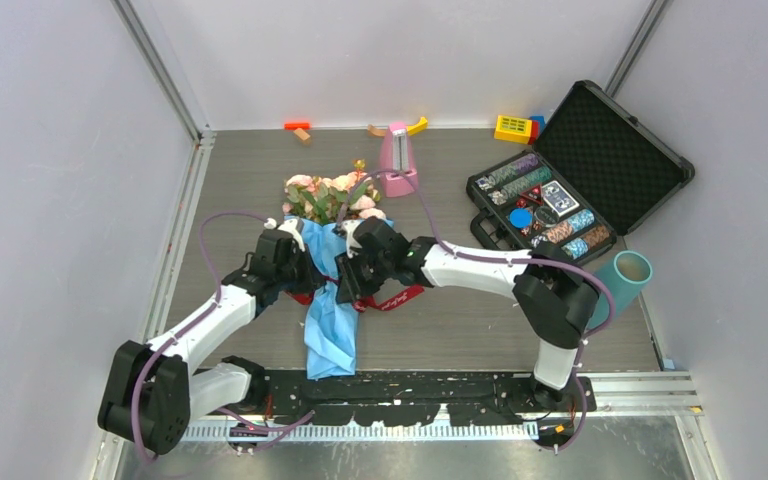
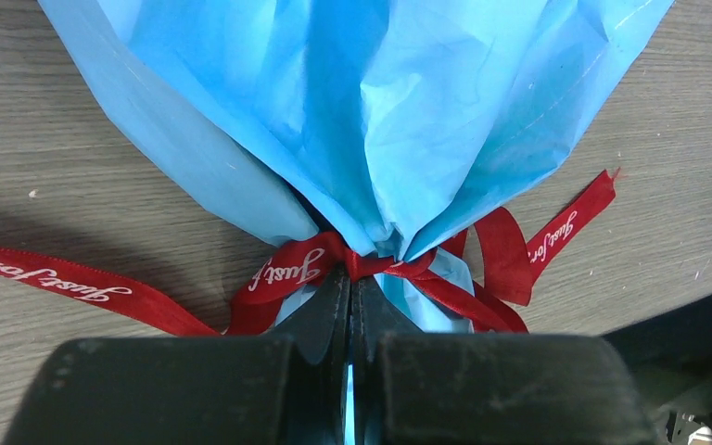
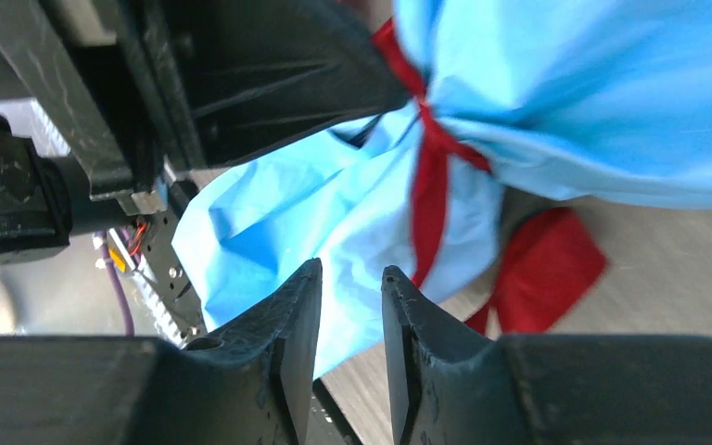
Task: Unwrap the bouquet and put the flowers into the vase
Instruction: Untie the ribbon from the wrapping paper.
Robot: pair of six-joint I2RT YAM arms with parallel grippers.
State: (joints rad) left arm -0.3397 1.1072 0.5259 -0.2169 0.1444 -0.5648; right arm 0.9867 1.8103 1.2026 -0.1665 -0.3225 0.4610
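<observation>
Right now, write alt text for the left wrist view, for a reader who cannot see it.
The left gripper, shut, pinches the bouquet where its blue paper is tied with a red ribbon printed with white script. The paper fans out above, and the ribbon's ends trail over the grey wooden table.

top: high behind the arm bases, facing down over whole bench | left wrist: behind left hand, close on bouquet | right wrist: behind right hand, close, side-on | shared: bouquet's tied neck
</observation>
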